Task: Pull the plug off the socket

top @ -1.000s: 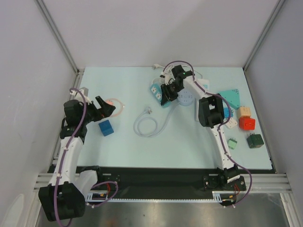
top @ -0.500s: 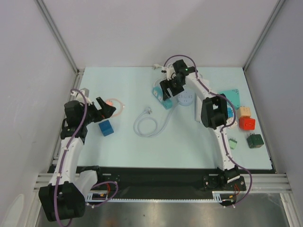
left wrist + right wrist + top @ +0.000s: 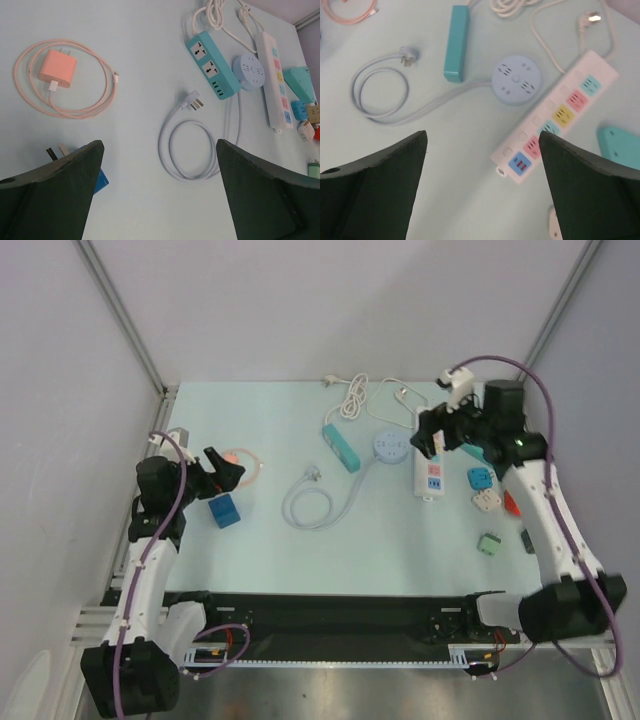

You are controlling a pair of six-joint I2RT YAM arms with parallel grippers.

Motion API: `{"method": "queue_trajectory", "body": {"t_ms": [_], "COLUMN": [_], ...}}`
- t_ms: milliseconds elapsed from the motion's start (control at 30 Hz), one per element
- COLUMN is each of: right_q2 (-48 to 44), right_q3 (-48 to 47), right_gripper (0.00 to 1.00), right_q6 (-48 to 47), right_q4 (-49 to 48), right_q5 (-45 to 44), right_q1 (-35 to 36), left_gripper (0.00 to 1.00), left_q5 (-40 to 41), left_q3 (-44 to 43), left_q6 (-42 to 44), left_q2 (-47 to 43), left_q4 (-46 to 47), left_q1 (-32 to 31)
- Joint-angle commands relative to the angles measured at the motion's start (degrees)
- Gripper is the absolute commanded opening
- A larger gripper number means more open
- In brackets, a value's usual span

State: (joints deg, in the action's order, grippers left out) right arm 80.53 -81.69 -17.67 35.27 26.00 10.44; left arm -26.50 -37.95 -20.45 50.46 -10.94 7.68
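Observation:
The white three-pin plug (image 3: 313, 476) lies loose on the table at the end of a coiled white cable (image 3: 308, 508). It is apart from the teal socket strip (image 3: 341, 445), and nothing is plugged into the outlets of the strip (image 3: 212, 71). The right wrist view shows the plug (image 3: 406, 56) and only a plain side of the strip (image 3: 456, 42). My right gripper (image 3: 432, 432) hangs open and empty above the white power strip (image 3: 430, 468). My left gripper (image 3: 226, 472) stands open and empty at the left, above the blue cube (image 3: 224, 511).
The cable runs to a round blue socket hub (image 3: 391, 447). A pink charger with its cord (image 3: 240, 458) lies by the left gripper. Small adapters (image 3: 486, 500) and a green block (image 3: 490, 542) sit at the right, and a white cord (image 3: 352, 395) at the back.
My right gripper has opened and swung from the teal strip back to the right, over the white power strip. The teal strip shifted and now looks narrower. The left arm has not moved.

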Motion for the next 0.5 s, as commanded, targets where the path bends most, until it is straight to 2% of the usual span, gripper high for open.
{"method": "queue_trajectory", "body": {"t_ms": [0,100,200,233,300,467], "right_q2": [-12.8,-25.1,-32.1,-32.7,-34.6,-39.2], "right_q3": [11.1,20.8,25.3,26.1,27.4,33.2], "right_gripper": [1.00,1.00,1.00,1.00,0.99,1.00], "right_q6": [1.3,4.1,6.2,7.4,9.2,21.1], "right_q4": [-8.6,-11.0,-11.4,-9.4,-8.2,-14.4], "right_q5": [2.0,-2.2,-5.5,-6.0,-6.2,-14.3], "right_q1": [-5.5,-10.0,-13.1,-13.5,-15.3,-20.3], "left_gripper": [0.99,0.99,0.99,1.00,1.00,0.99], "left_q5": [4.1,7.7,15.6,19.8,23.1,31.0], "left_q3": [-0.1,-1.1,-2.6,-2.6,-2.2,3.7], "left_q6": [1.8,3.8,7.9,9.1,13.3,20.3], "left_q2": [-1.9,-2.5,-4.0,-5.4,-7.9,-20.4], "left_q4": [1.9,0.8,-1.5,-2.3,-2.6,0.2], "left_q1": [-3.4,-6.6,-12.7,-15.0,-16.6,-19.9]}}
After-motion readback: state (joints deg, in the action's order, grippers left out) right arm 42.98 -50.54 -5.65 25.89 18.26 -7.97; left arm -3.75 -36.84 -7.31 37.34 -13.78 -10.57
